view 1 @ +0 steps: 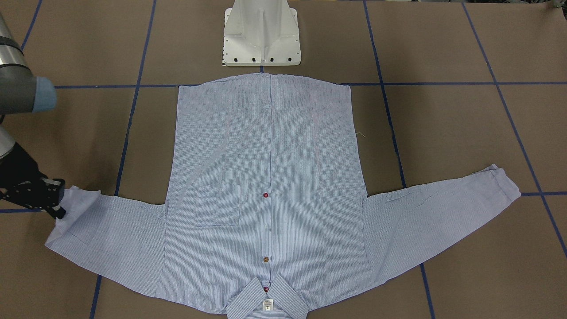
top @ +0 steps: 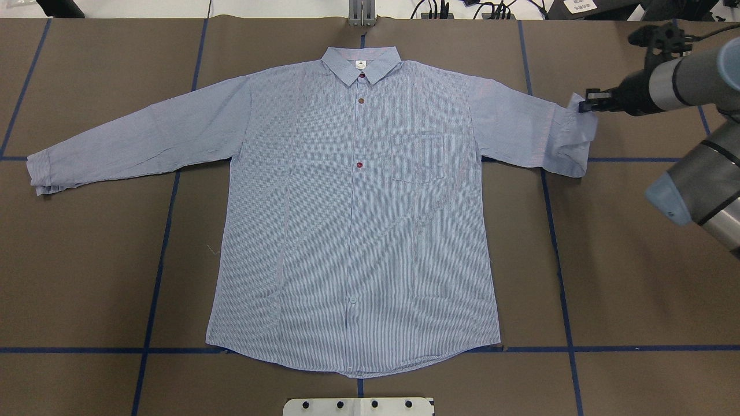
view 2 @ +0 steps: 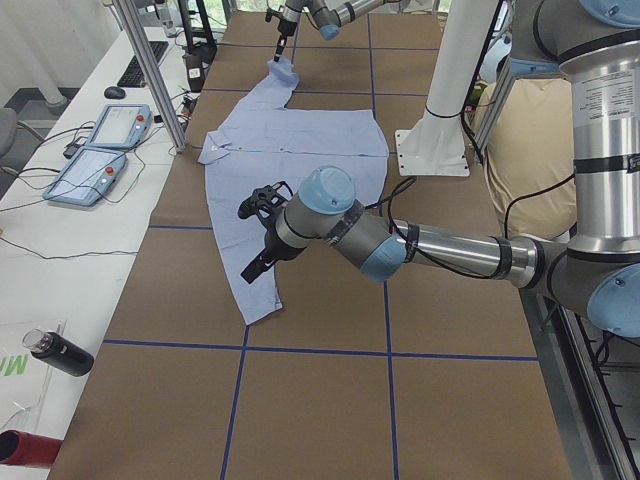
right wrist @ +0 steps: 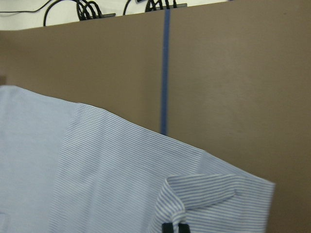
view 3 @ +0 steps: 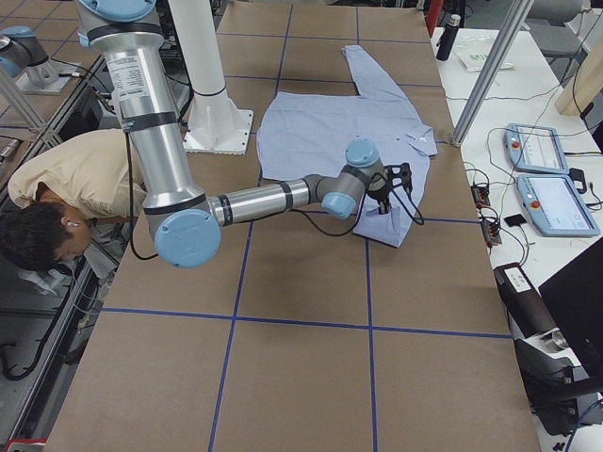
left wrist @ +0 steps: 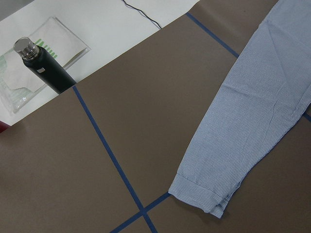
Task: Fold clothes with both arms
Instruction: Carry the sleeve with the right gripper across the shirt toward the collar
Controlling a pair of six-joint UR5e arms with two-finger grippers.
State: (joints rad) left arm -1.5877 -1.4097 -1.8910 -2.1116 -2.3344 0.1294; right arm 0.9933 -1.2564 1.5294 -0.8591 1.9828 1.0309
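The light blue striped shirt (top: 352, 219) lies flat and buttoned, front up, collar (view 1: 266, 301) away from the robot's base, both sleeves spread out. My right gripper (top: 584, 107) is shut on the cuff of one sleeve (right wrist: 214, 194) and lifts it a little, so the cuff end is curled over; it shows at the left edge of the front view (view 1: 57, 210). My left gripper (view 2: 252, 268) shows only in the left side view, hovering over the other sleeve near its cuff (left wrist: 204, 196). I cannot tell whether it is open or shut.
The white pedestal base (view 1: 261, 40) stands just behind the shirt's hem. A black bottle (left wrist: 43, 68) and two control tablets (view 2: 100, 150) sit on the white side bench. A person (view 3: 57, 217) bends down beside the table.
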